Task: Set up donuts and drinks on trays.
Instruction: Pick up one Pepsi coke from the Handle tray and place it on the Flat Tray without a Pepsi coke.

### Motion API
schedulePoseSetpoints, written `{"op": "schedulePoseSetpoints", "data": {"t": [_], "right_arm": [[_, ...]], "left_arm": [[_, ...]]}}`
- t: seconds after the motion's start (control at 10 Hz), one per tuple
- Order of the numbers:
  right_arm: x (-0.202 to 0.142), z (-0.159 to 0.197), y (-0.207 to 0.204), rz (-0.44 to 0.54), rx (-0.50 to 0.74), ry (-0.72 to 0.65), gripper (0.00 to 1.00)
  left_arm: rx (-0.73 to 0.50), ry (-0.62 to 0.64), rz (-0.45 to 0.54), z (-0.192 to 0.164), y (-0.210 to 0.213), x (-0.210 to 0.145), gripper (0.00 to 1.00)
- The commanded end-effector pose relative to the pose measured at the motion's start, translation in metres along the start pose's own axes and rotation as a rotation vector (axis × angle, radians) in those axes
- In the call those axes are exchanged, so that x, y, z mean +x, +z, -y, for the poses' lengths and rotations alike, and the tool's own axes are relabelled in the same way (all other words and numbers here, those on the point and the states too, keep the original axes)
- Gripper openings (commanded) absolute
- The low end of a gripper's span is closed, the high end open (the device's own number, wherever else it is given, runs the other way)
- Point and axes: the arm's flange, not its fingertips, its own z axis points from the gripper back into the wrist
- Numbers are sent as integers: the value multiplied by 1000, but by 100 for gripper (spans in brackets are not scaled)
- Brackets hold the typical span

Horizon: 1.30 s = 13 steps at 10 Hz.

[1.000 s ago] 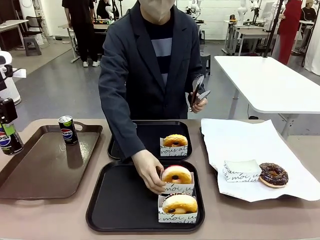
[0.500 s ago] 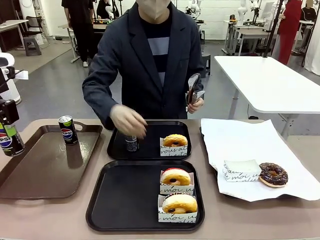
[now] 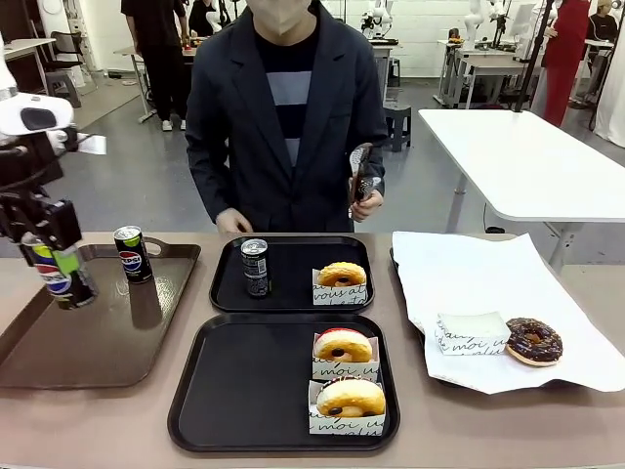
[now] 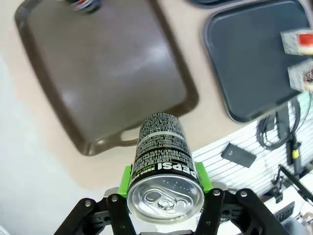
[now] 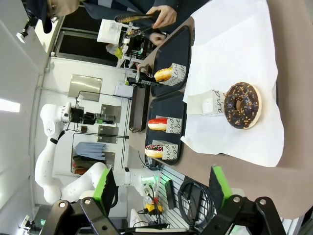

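My left gripper [image 3: 57,262] is shut on a Pepsi can [image 3: 61,277] and holds it above the left end of the brown tray [image 3: 98,337]. In the left wrist view the can [image 4: 164,161] sits upright between the green pads. A second Pepsi can [image 3: 130,254] stands on the brown tray. The far black tray [image 3: 293,293] carries a black-and-silver can [image 3: 255,267] and one sleeved donut [image 3: 343,277]. Two sleeved donuts [image 3: 345,348] lie in the near black tray [image 3: 244,391]. My right gripper [image 5: 163,188] is open with nothing between its fingers, above the table's right end.
A chocolate donut [image 3: 534,341] and an empty sleeve [image 3: 471,333] lie on the white paper [image 3: 488,274] at the right. The person stands at the far side holding tongs [image 3: 361,176] in one hand. The left half of the near black tray is bare.
The person drew the hand back from the near tray, set the black-and-silver can on the far tray and stood up. My left gripper carried its Pepsi can rightward over the brown tray.
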Motion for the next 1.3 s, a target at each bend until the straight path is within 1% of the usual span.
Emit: {"op": "schedulePoseSetpoints", "data": {"t": [0.0, 0.3, 0.5, 0.7, 0.8, 1.0, 1.2], "right_arm": [[1, 1, 0, 13, 20, 19, 100], [1, 1, 0, 13, 20, 19, 100], [1, 1, 0, 13, 20, 19, 100], [1, 1, 0, 13, 20, 19, 100], [1, 1, 0, 13, 20, 19, 100], [1, 1, 0, 13, 20, 19, 100], [1, 1, 0, 13, 20, 19, 100]], "left_arm": [[10, -58, 0, 45, -8, -7, 58], [15, -159, 1, 116, -30, 6, 58], [29, -201, -17, 150, -57, 20, 58], [26, -227, -45, 169, -86, 40, 58], [29, -216, -39, 173, -100, 48, 58], [-2, -209, -39, 174, -121, 68, 58], [2, -208, -32, 173, -132, 89, 58]]}}
